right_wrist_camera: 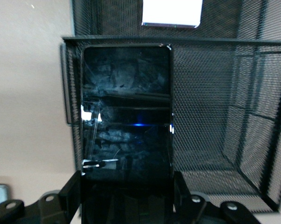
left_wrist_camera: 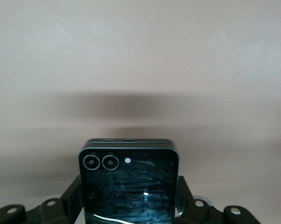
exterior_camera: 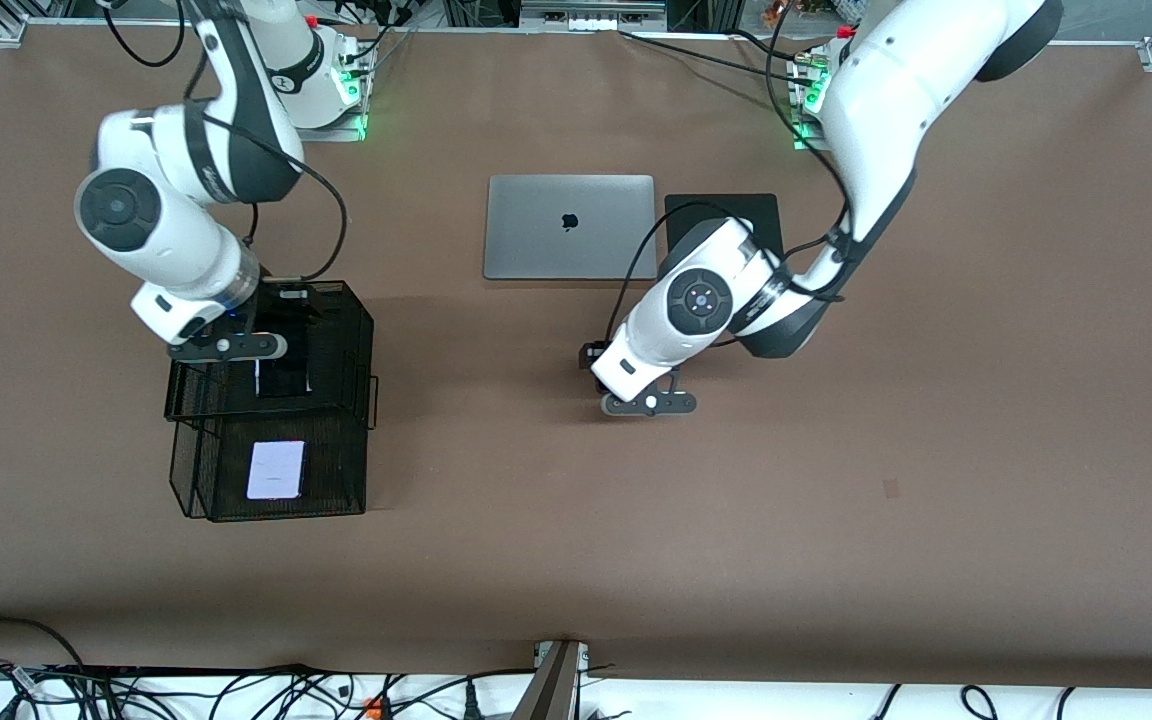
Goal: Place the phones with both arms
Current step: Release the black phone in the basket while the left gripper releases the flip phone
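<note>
The right gripper [exterior_camera: 228, 346] hangs at the left of the front view, over the upper tier of a black mesh rack [exterior_camera: 356, 330]. Its wrist view shows the jaws clamped on the lower end of a long black phone [right_wrist_camera: 126, 112], the cracked screen facing the camera and the slab reaching out over the rack's upper basket. In the front view that phone is only a dark shape under the gripper, seen through the mesh.

In the rack's lower tier — the part nearer the front camera, lower left of the frame — the white-lavender phone [exterior_camera: 276, 469] lies flat on the mesh floor. The right wrist view catches its pale edge at the top of the picture.

The left gripper [exterior_camera: 649, 403] sits low over bare brown table [exterior_camera: 936, 450], just below centre of the front view. Its jaws are closed on a small black phone [left_wrist_camera: 129, 182] (twin lenses and a small pale dot near its top edge), held face to the wrist camera above the tabletop; whether its lower edge touches the table I cannot tell — the front view hides the handset under the arm.

Above it in the frame lie a shut silver laptop [exterior_camera: 569, 226] and, beside that, a black pad [exterior_camera: 736, 212], partly hidden by the left arm.
</note>
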Robot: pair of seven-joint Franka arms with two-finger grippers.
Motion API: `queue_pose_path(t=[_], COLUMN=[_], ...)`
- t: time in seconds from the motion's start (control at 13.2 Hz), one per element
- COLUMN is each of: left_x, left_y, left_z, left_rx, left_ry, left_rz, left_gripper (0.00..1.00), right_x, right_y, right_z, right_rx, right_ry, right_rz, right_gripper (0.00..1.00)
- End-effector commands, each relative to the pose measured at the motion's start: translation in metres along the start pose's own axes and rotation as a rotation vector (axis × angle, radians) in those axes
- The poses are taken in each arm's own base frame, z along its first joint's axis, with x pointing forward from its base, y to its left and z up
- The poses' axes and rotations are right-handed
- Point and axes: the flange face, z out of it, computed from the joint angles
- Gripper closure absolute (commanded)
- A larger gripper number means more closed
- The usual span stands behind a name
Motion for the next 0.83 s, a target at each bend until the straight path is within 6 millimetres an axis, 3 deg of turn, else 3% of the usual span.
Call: queue_pose_path(t=[0.0,0.08,0.15,0.23,0.3,0.38,0.45,0.61,0.76], left_x=[0.001,0.002,0.003,0.008,0.01,0.012,0.017,0.029,0.034], left_y=[0.008,0.004,0.005,0.001,-0.001,-0.007,-0.019,-0.064,-0.11], left_z=[0.036,0.037,0.028,0.017,0.008,-0.011,-0.043,-0.112,-0.156], left_rx=[-0.021,-0.011,-0.01,-0.013,-0.003,0.026,0.064,0.153,0.251], left_ry=[0.004,0.006,0.015,0.027,0.026,0.022,0.015,-0.016,-0.063], left_rz=[-0.007,-0.011,-0.01,-0.017,-0.019,-0.026,-0.041,-0.099,-0.084], left_gripper=[0.7,0.01,0.0,0.0,0.0,0.0,0.0,0.0,0.0], right_x=[-0.008,-0.007,-0.005,-0.003,0.0,0.003,0.007,0.019,0.026], right_y=[0.001,0.005,0.01,0.014,0.014,0.013,0.013,0.018,0.012], right_z=[0.022,0.027,0.028,0.027,0.021,0.012,-0.002,-0.044,-0.093], right_rx=[0.01,0.007,0.005,0.005,0.015,0.019,0.023,0.027,0.03], right_ry=[0.021,0.022,0.021,0.024,0.028,0.036,0.035,0.015,0.005], right_rz=[-0.034,-0.03,-0.021,-0.013,-0.008,-0.011,-0.012,-0.003,0.013], right_gripper=[1.0,1.0,0.73,0.06,0.0,0.0,0.0,0.0,0.0])
